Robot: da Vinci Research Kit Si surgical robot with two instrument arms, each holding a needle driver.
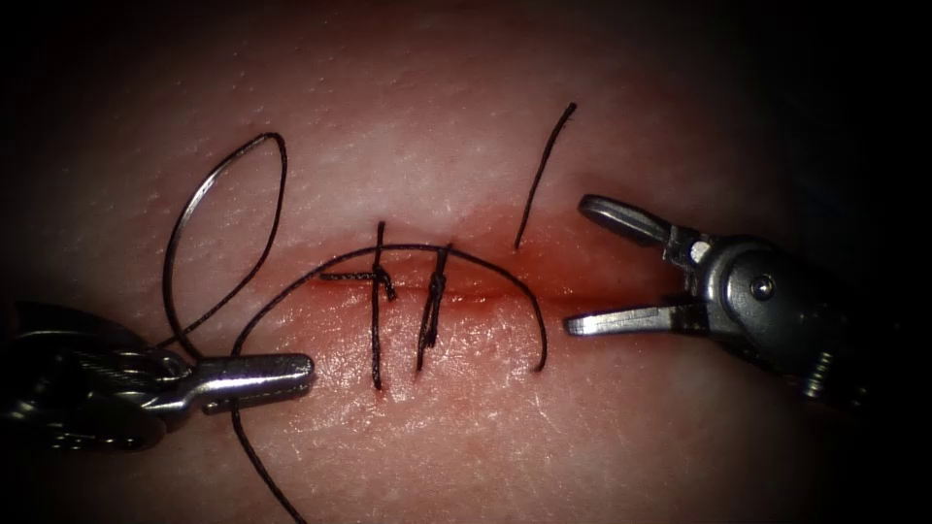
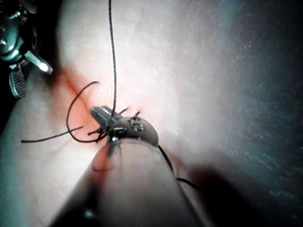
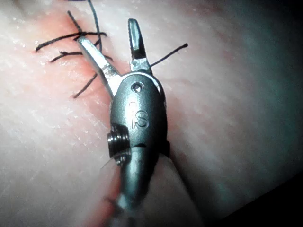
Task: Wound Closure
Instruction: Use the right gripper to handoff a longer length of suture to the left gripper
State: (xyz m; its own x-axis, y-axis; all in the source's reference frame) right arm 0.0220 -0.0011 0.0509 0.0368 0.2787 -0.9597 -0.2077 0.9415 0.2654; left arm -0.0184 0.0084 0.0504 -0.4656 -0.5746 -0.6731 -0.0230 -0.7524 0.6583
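Black thread [image 1: 456, 254] crosses pale pink tissue [image 1: 466, 126], the cut [image 1: 485, 291] seemingly stained red.

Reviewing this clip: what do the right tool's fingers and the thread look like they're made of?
The right tool's fingers look like polished metal: silvery with bright glints; they stand open, holding nothing. The thread looks like dark, matte, thin suture fibre, probably synthetic or silk. The left tool is shut on the thread. The needle lies on the tissue.

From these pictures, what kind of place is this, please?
Probably a bench for suturing practice. Two robot tools work over tissue with a cut partly closed by stitches. The left end effector is shut on the thread and needle; the right end effector is open, empty.
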